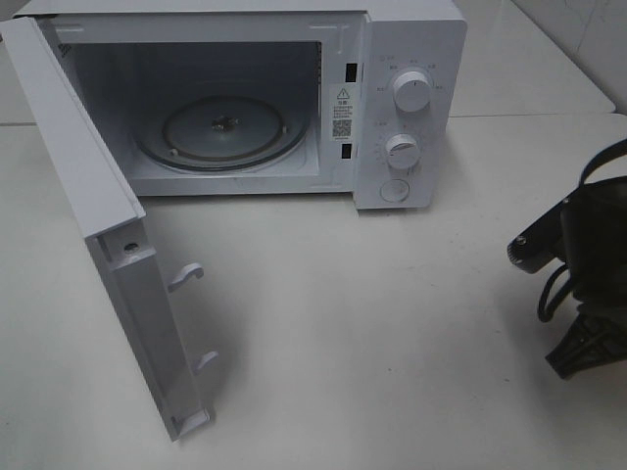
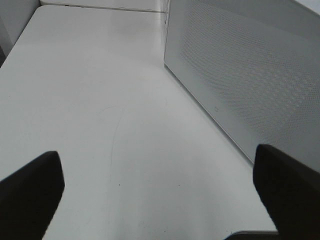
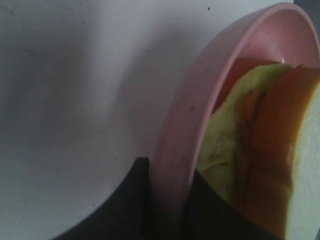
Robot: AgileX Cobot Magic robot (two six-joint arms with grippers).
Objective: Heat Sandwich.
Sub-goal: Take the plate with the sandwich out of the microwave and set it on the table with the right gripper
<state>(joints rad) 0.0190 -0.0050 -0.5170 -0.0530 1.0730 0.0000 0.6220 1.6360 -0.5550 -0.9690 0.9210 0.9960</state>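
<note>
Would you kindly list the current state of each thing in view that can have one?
Microwave door: swung fully open.
Turntable: bare, nothing on it.
Left gripper: open, empty.
Right gripper: shut on the pink plate's rim.
Pink plate: gripped, carrying the sandwich.
Sandwich: on the plate, outside the microwave.

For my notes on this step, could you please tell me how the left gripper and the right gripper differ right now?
The left gripper is open with nothing between its fingers, while the right gripper is shut on the rim of the pink plate that carries the sandwich. The left gripper sits beside the open microwave door; the right gripper is off at the table's right edge, away from the microwave. Both have dark fingers.
</note>
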